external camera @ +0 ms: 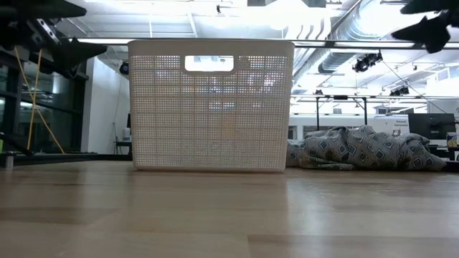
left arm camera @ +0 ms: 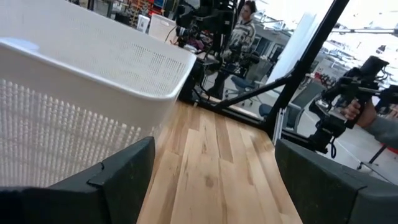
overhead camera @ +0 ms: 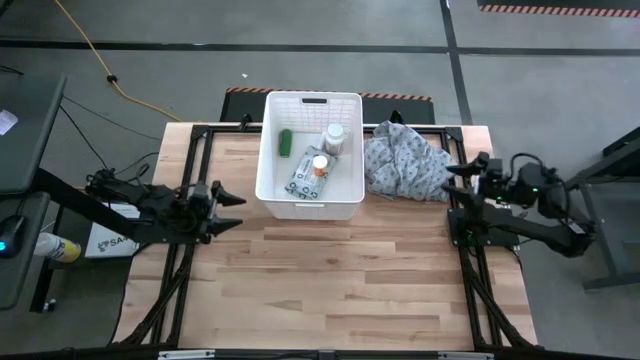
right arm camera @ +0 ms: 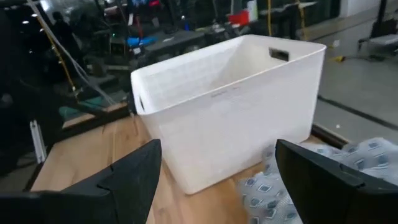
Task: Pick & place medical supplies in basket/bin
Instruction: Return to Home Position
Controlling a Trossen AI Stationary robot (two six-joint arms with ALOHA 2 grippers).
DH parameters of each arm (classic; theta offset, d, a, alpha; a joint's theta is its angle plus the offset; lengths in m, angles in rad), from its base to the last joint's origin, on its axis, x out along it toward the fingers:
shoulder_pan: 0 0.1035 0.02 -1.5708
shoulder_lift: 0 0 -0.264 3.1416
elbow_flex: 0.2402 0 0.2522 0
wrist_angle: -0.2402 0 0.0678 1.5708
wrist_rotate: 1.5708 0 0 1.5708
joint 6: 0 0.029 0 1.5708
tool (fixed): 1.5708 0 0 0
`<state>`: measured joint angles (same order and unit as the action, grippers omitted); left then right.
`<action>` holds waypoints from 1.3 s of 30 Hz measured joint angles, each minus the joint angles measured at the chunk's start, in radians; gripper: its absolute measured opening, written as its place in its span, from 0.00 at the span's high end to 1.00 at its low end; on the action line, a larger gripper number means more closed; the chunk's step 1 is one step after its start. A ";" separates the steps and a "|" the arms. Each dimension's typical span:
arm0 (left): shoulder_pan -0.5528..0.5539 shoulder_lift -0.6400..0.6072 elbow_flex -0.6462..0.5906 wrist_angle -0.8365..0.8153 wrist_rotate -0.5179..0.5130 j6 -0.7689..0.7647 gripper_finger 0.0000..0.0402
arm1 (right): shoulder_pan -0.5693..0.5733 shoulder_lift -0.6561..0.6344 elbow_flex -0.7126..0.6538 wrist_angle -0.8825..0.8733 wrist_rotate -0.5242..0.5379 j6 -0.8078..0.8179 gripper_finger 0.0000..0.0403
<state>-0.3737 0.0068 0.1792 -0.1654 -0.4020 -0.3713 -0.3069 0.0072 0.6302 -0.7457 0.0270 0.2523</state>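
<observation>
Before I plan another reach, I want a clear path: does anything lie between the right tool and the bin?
Yes: the crumpled grey cloth lies on the table between the open right tool and the bin.

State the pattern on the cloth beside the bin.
Grey cloth, dark diamond print; clearest in low view.

Grey floor [overhead camera: 300, 25] lies below; bright ceiling lights [external camera: 287, 11] and ducts [external camera: 337, 54] hang overhead.
</observation>
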 joint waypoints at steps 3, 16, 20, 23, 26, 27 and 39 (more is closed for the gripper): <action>0.000 0.000 -0.011 -0.001 0.000 -0.014 0.09 | 0.000 0.000 -0.013 0.025 -0.027 -0.003 0.24; 0.000 0.000 -0.012 -0.001 0.000 -0.017 0.09 | 0.000 -0.001 -0.021 0.044 -0.025 0.004 0.24; 0.000 0.000 -0.012 -0.001 0.000 -0.016 0.09 | 0.000 -0.001 -0.086 0.130 -0.027 0.030 0.24; 0.000 0.000 -0.012 -0.001 -0.004 -0.014 0.09 | 0.000 -0.002 -0.197 0.242 -0.059 0.047 0.24; 0.000 0.000 -0.012 -0.001 -0.005 -0.021 0.09 | 0.000 -0.003 -0.293 0.332 -0.100 0.061 0.24; 0.000 0.000 -0.012 -0.001 -0.004 -0.026 0.09 | 0.000 -0.003 -0.312 0.365 -0.103 0.060 0.24; 0.000 0.000 -0.011 -0.007 -0.004 -0.028 0.09 | 0.000 -0.003 -0.488 0.578 -0.128 0.081 0.24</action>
<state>-0.3737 0.0071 0.1680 -0.1721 -0.4057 -0.3993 -0.3069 0.0044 0.1418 -0.1681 -0.1006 0.3334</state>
